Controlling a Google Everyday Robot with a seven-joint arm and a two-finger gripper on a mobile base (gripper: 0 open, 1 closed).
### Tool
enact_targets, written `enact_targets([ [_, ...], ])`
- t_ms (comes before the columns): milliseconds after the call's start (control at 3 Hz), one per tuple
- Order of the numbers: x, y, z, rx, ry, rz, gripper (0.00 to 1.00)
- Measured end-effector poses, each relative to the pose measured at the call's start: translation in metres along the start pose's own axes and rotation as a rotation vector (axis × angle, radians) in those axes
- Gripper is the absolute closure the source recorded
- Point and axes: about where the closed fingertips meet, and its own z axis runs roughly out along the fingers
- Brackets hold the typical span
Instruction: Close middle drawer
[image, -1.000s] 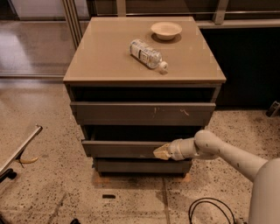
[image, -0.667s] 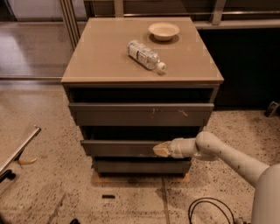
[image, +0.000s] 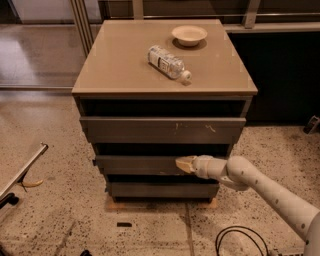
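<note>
**My hand at the middle drawer's face**

The wide grey-brown wooden middle drawer sits between the scratched drawer front above and the plain bottom front, its face jutting slightly past the bottom one. My tan-tipped hand, on the white arm, is clenched on nothing and touches that face right of centre. On the beige tabletop, a clear plastic bottle lies on its side near a shallow cream bowl.
</note>
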Motion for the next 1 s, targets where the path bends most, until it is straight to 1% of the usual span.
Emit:
enact_targets([
  [333, -0.016, 0.002, 0.000, 0.028, -0.047, -0.011, 1.00],
  [667, -0.025, 0.006, -0.001, 0.010, -0.051, -0.029, 1.00],
  [1000, -0.026, 0.019, -0.010, -0.051, -0.031, -0.061, 1.00],
])
